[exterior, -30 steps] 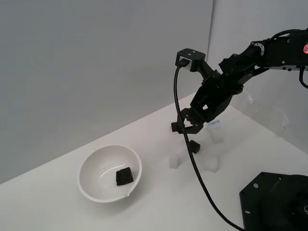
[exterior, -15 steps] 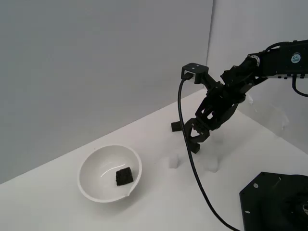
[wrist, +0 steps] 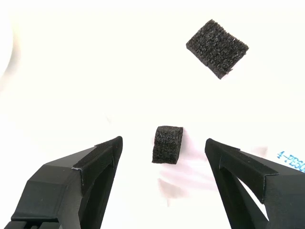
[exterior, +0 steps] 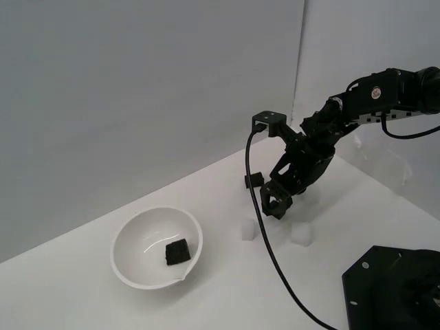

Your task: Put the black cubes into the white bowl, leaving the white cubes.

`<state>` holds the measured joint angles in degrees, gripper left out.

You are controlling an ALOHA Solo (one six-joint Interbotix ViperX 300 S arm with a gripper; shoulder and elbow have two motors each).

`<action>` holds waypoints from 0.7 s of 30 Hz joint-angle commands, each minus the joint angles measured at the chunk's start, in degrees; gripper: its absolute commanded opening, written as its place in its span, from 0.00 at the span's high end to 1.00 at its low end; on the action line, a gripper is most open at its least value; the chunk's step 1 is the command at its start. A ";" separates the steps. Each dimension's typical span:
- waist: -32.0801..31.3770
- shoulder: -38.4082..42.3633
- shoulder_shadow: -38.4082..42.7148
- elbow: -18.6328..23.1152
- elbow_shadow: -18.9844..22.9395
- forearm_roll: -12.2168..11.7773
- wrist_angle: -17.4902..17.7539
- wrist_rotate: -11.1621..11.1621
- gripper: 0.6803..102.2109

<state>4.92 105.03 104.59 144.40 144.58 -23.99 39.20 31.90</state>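
- Basically only writing readable: blue print at the edge of the wrist view, cut off, looks like "4-FB", on something white I can't identify
- gripper jaws spread wide, holding nothing, one finger on each side of a black cube
- near black cube sits between the fingers, clear gap both sides, touching neither, resting on the white table
- second black cube lies farther out past the fingertips, flat on the table, well apart from the first
- exterior view: gripper low over the table, tilted down, the cube under it hard to tell apart from the black fingers
- far black cube shows just behind the gripper near the table's back edge
- third black cube inside the white bowl, on its floor
- bowl stands toward the exterior view's left, well apart from the gripper
- white cube between bowl and gripper, another white cube just to the exterior view's right of it, both on the table
- black cable hangs from the wrist across the table
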 commanded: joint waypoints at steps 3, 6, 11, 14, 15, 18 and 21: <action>0.35 -1.05 -0.62 -0.44 -0.79 -0.09 -0.35 0.70 0.02; 0.35 -1.93 -1.67 -0.53 -0.88 0.18 -0.62 0.62 0.03; 0.44 -3.08 -2.72 -0.62 -0.88 0.70 -0.88 0.62 0.30; 0.44 -3.43 -2.99 -0.53 -0.88 0.70 -0.88 0.70 0.69; 0.35 -3.34 -2.99 -0.53 -0.88 0.70 -0.88 0.70 0.76; 0.35 -3.08 -2.72 -0.62 -0.97 0.70 -0.88 0.70 0.93; 0.35 -2.02 -1.58 -0.79 -1.14 1.14 -0.70 0.62 0.98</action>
<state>4.83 101.16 100.81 144.40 144.49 -22.32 38.14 31.90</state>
